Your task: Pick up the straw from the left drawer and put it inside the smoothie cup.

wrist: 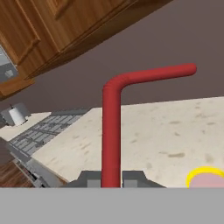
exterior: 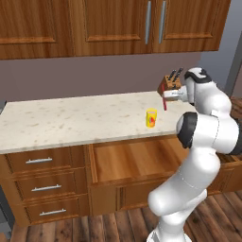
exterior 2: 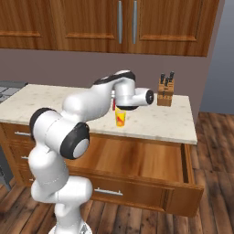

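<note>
My gripper (wrist: 111,178) is shut on the red straw (wrist: 111,127), which stands up between the fingers with its bent tip pointing right. From the left base, the gripper (exterior: 164,97) holds the straw (exterior: 164,104) over the counter, a little above and to the right of the yellow smoothie cup (exterior: 151,117). The cup (exterior 2: 120,117) has a red mark on its side, and its pink contents and yellow rim (wrist: 205,177) show at the lower right of the hand view. Below the counter, the large drawer (exterior: 137,160) stands pulled open with a bare wood interior (exterior 2: 137,157).
A wooden knife block (exterior: 170,84) stands at the back right of the counter (exterior: 71,120), close behind the hand. Stacked drawers with silver handles (exterior: 40,186) sit on the left. A stove top (wrist: 43,131) lies at the counter's far left end. Wall cabinets (exterior: 118,23) hang overhead.
</note>
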